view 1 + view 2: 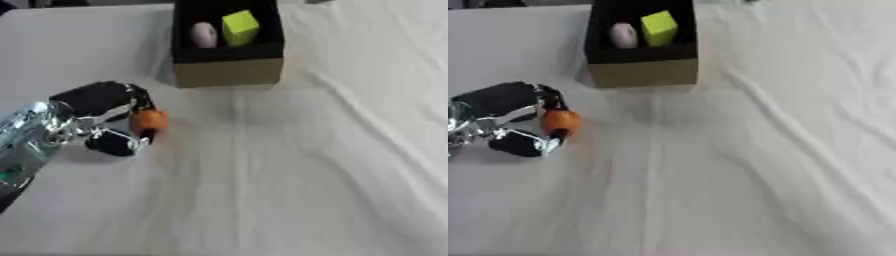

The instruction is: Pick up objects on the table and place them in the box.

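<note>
Landmark: the box (229, 70), a cardboard carton with a dark inside, is seen at the far middle of the table (332, 175), its open top turned toward the camera.

Left hand: the left hand (103, 117) is seen well to the near left of the box, low over the cloth. Its black fingers and thumb are curled round a small orange ball (149, 121), which is pinched at the hand's side nearest the box.

Orange ball: it is held in the left hand, outside the box and well short of its front wall. Whether it is touching the cloth cannot be told.

Left arm: a silver forearm (31, 142) is seen running from the hand toward the lower left edge, away from the box.

Box contents: a yellow-green block (240, 27) is seen inside, tilted, toward the right half. Just beside it on its left a pale pinkish oval thing (204, 34) is seen; what it is cannot be made out.

Cloth: the table is covered by a white cloth, and long creases are seen running from the right of the box toward the near right corner.

Right hand: it is shown in neither view.
</note>
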`<action>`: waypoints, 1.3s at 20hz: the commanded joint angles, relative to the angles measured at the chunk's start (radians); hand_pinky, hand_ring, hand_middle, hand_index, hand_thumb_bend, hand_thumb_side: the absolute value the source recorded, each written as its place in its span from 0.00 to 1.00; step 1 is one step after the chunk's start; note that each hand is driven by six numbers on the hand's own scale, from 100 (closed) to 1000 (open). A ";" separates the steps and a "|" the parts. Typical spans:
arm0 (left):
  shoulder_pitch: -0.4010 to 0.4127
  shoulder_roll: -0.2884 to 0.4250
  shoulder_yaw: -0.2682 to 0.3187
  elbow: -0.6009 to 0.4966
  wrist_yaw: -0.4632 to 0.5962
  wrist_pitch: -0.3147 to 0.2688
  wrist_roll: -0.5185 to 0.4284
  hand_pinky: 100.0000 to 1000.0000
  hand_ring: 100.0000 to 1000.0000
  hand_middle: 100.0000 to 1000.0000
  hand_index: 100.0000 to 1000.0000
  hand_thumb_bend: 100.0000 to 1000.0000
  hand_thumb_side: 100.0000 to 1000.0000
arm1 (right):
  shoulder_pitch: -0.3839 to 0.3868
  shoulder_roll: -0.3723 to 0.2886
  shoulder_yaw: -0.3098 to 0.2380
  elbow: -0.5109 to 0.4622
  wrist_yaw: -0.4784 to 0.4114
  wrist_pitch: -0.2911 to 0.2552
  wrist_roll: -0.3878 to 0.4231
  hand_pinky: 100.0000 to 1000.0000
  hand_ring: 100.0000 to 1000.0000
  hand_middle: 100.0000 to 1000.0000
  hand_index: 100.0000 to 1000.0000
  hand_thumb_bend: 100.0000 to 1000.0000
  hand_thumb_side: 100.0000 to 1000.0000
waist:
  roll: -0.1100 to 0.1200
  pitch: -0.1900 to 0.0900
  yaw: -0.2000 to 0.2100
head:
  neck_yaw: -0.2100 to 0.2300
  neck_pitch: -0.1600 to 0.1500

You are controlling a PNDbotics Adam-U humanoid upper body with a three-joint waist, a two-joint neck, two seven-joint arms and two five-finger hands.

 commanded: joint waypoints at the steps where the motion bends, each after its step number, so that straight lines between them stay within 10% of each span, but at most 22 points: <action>1: -0.035 0.045 0.052 -0.059 0.025 0.021 0.017 0.51 0.64 0.64 0.69 0.00 0.35 | -0.011 -0.019 -0.013 -0.015 0.000 0.003 -0.002 0.85 0.86 0.65 0.78 0.00 0.97 | 0.002 -0.023 0.003 | -0.008 -0.009; 10: -0.197 0.016 0.109 -0.066 0.082 0.023 0.027 0.50 0.63 0.63 0.68 0.00 0.34 | -0.021 -0.022 -0.013 -0.015 0.004 0.003 -0.003 0.85 0.86 0.65 0.78 0.00 0.96 | 0.009 -0.022 -0.004 | -0.013 -0.021; 26: -0.527 -0.241 0.172 0.481 -0.065 -0.078 0.138 0.49 0.61 0.62 0.67 0.00 0.34 | -0.062 -0.011 -0.002 -0.015 0.001 -0.007 0.008 0.84 0.86 0.64 0.78 0.00 0.97 | 0.017 0.022 -0.060 | 0.042 -0.081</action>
